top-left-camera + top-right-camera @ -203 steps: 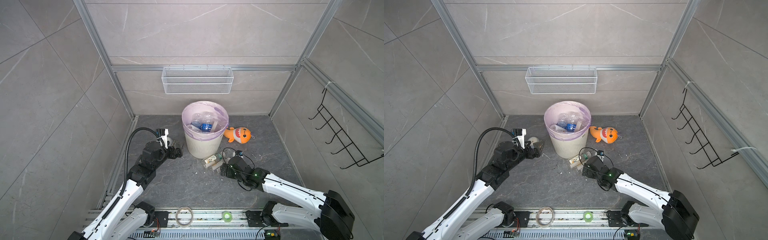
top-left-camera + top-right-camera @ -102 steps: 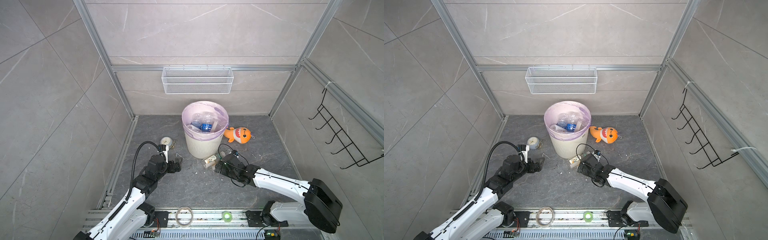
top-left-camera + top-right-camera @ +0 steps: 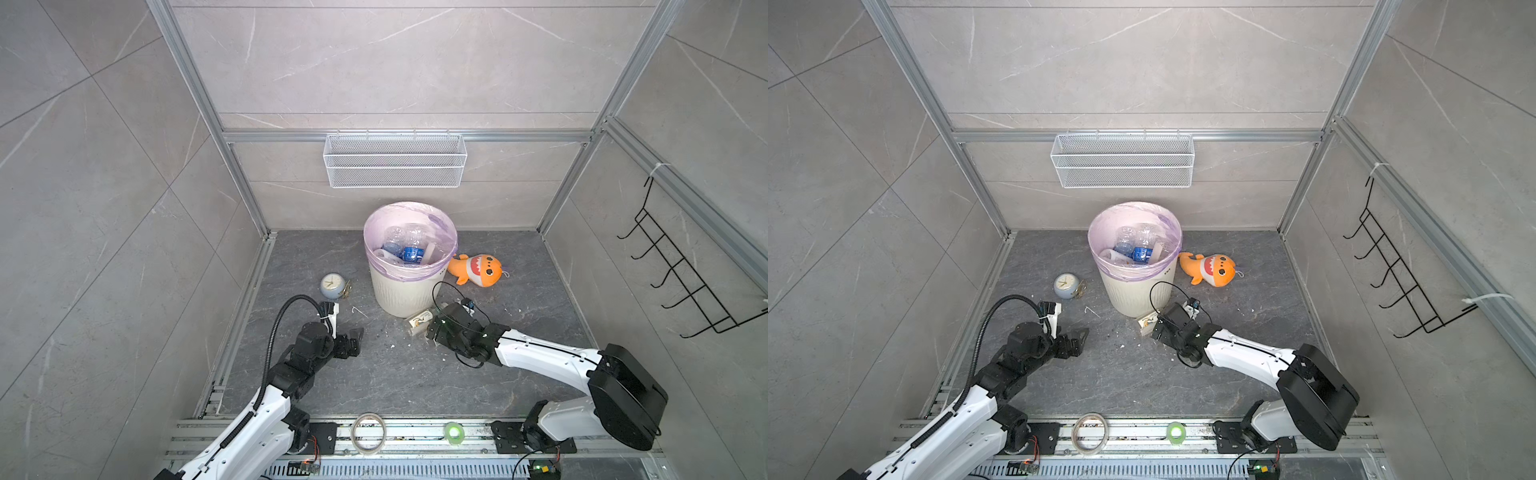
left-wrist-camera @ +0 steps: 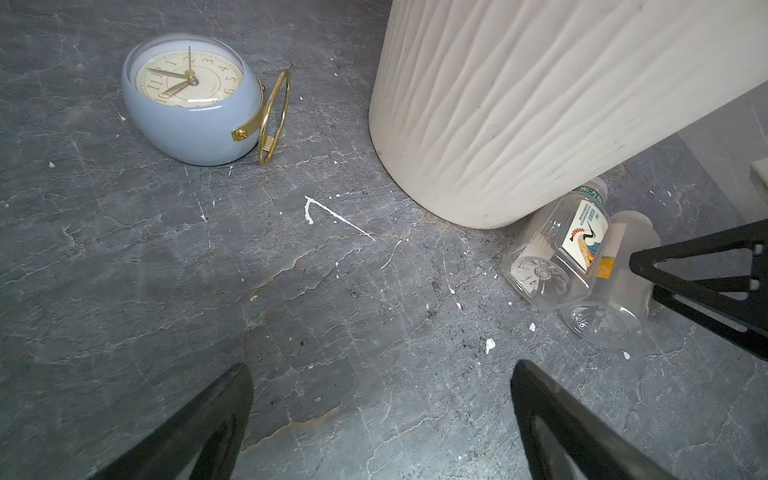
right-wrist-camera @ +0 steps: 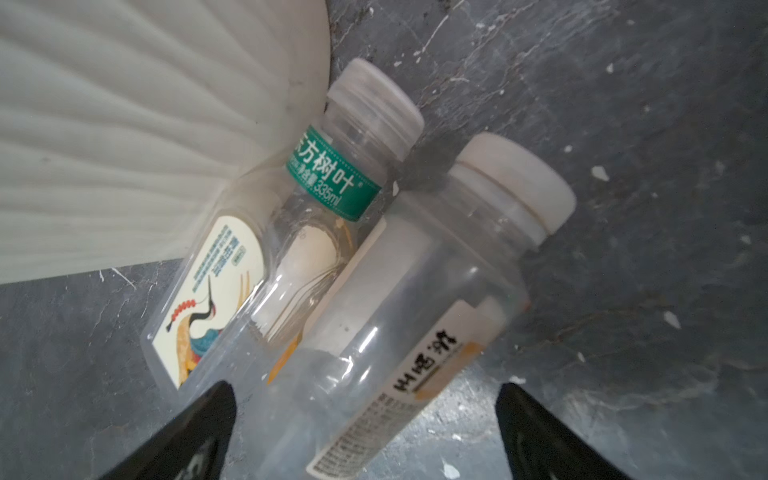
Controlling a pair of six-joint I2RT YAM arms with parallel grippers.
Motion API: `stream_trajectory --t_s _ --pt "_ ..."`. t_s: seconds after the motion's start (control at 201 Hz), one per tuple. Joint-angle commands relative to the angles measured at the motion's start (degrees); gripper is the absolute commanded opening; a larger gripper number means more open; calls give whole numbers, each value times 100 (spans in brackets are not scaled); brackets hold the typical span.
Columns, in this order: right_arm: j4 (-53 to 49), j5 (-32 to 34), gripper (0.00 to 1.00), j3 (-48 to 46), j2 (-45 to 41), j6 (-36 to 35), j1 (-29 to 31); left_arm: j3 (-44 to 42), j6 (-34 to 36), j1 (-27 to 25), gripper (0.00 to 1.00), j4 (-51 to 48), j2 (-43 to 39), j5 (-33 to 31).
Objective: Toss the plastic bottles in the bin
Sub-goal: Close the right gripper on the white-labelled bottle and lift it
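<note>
Right wrist: gripper point(image 5: 365, 385) wide astride bottle point(image 5: 415, 299)

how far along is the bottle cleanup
Done: several bottles lie inside the bin. In hand: nothing gripped; the right gripper is open, its fingers either side of the black-lettered bottle. To do: that one and the crane-label bottle by the bin's base. The left gripper is open, empty.
</note>
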Motion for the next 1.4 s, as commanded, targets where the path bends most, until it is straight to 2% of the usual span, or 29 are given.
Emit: stream_trajectory --t_s 0.0,0.552,0.826,1.145,1.394 --pt "-111 165 100 158 100 87 -52 3 215 -28 99 448 -56 34" --pt "-684 275 99 265 528 -276 -294 -24 171 -28 98 611 115 109" --pt "-694 372 88 120 326 -544 -316 -24 166 -28 98 638 158 118" --pt "-548 306 66 134 382 -930 -316 -15 165 -28 98 646 199 117" --pt "-497 247 65 33 344 -1107 -321 2 158 -28 98 664 280 117"
